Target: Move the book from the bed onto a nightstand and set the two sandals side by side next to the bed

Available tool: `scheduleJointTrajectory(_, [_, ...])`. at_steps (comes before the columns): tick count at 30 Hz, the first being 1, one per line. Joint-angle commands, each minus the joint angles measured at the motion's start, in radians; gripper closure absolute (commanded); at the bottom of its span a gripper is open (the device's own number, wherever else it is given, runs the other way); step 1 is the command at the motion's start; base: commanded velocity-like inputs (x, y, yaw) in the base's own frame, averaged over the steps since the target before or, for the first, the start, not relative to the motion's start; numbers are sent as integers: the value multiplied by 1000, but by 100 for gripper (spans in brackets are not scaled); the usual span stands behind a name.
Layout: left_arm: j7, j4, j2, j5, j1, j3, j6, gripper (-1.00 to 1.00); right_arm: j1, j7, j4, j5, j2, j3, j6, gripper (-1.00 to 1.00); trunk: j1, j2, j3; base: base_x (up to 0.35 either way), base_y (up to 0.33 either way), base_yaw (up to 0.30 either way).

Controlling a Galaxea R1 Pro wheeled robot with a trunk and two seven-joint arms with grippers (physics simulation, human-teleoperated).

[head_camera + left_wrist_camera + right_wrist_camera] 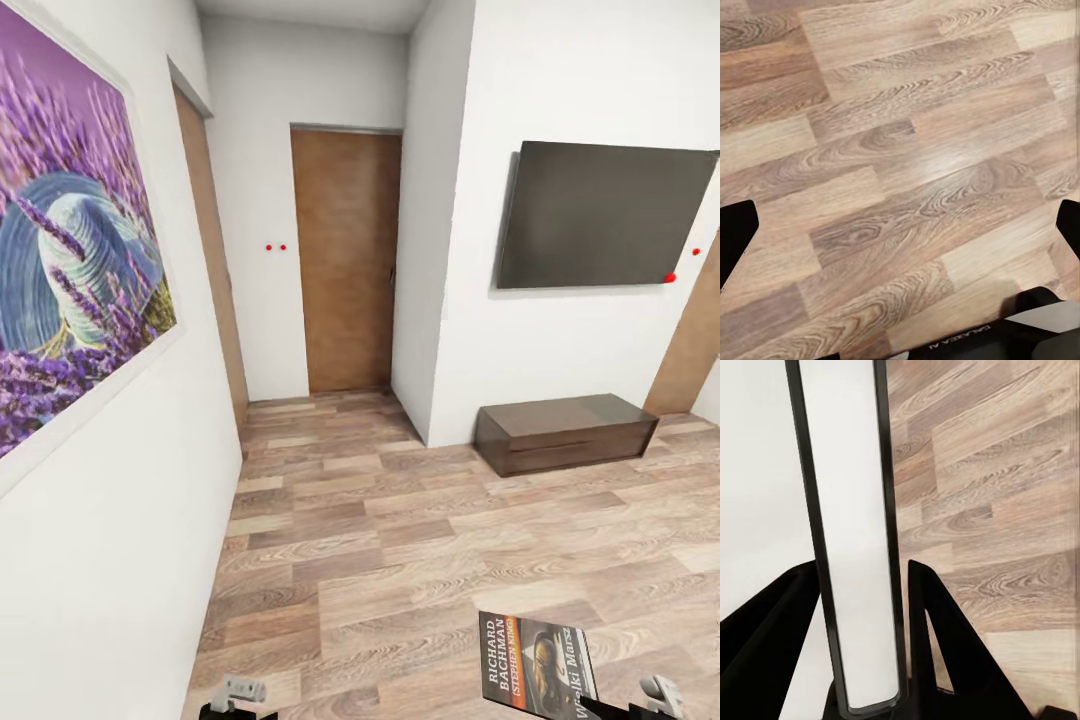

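Carrying the book (537, 668) low at the right, the right claw (862, 660) is clamped on it, its edge standing between the two dark fingers. The left claw (900, 225) hangs spread wide over the plank floor (400, 540), holding nothing. I'd judge the job now is getting to a nightstand, so keep the grip firm and the book level while turning. The cover reads "RICHARD BACHMAN", "STEPHEN KING" and part of "Wielki Marsz". Farther off sits a long low cabinet (565, 432) under a dark wall screen (605, 215), with a brown door (347, 260) beyond.
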Motion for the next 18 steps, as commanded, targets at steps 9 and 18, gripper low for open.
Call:
scheduleJointTrajectory(9, [-2,1,0,-10,0,8,-4,-100,-1,3,1,-10,0,2,6,100,1,-1,0,333,0,-266])
scheduleJointTrajectory(18, [-2,1,0,-10,0,8,-5,-100,-1,3,1,-10,0,2,6,100,1,-1,0,333,0,-282])
